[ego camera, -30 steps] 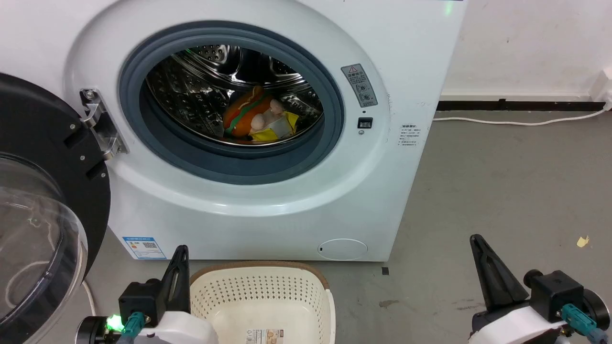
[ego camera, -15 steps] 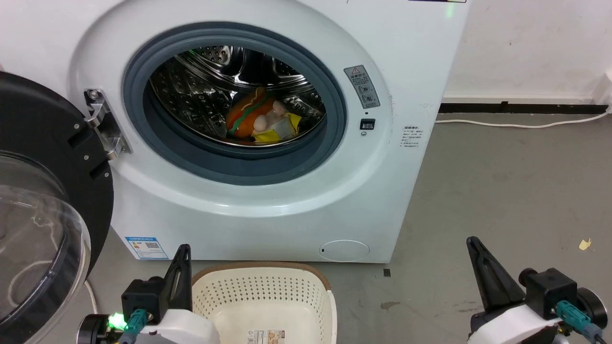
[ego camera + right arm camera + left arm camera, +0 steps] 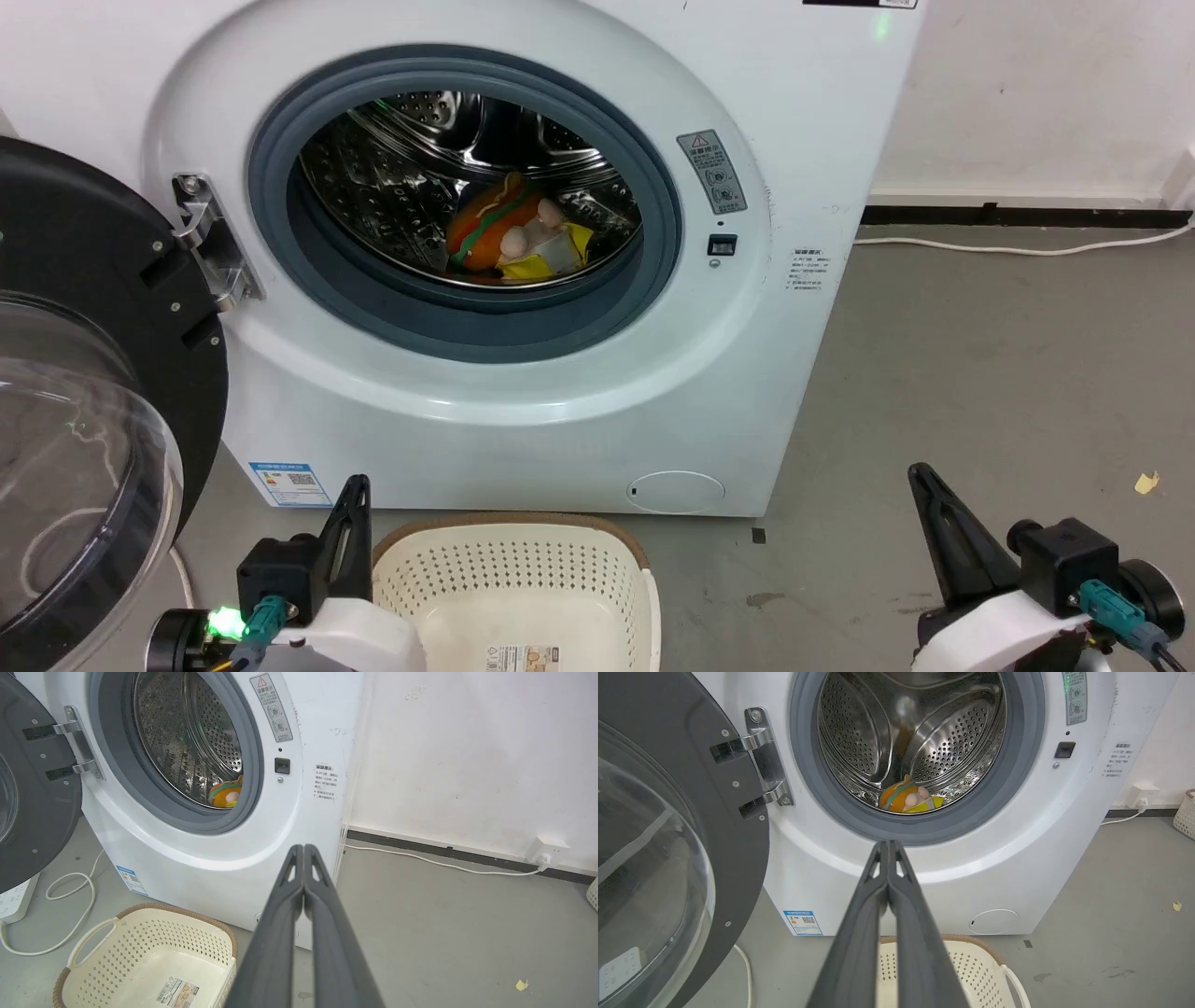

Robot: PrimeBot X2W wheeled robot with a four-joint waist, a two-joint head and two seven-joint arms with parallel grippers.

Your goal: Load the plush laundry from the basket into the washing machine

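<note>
The plush laundry [image 3: 509, 233] lies at the bottom of the steel drum inside the white washing machine [image 3: 523, 411], whose bubble door [image 3: 84, 448] hangs wide open at the left. I also see the plush [image 3: 906, 801] through the grey gasket in the left wrist view, and the plush [image 3: 226, 795] partly hidden by the gasket in the right wrist view. The cream basket [image 3: 513, 574] stands on the floor before the washer, holding only its paper label [image 3: 180, 991]. My left gripper [image 3: 357, 487] is shut beside the basket's left rim. My right gripper [image 3: 920, 474] is shut, over bare floor at the right.
A white cable [image 3: 1018, 245] runs along the grey floor by the wall to a socket [image 3: 545, 851]. A power strip [image 3: 14, 900] and looped cord [image 3: 70, 886] lie left of the washer. Another basket's edge [image 3: 1184, 819] shows far right. A yellow scrap [image 3: 1145, 482] lies on the floor.
The head view has shifted slightly, so the washer sits a little further right and lower. Both grippers stay shut and hold about the same places; the plush stays in the drum.
</note>
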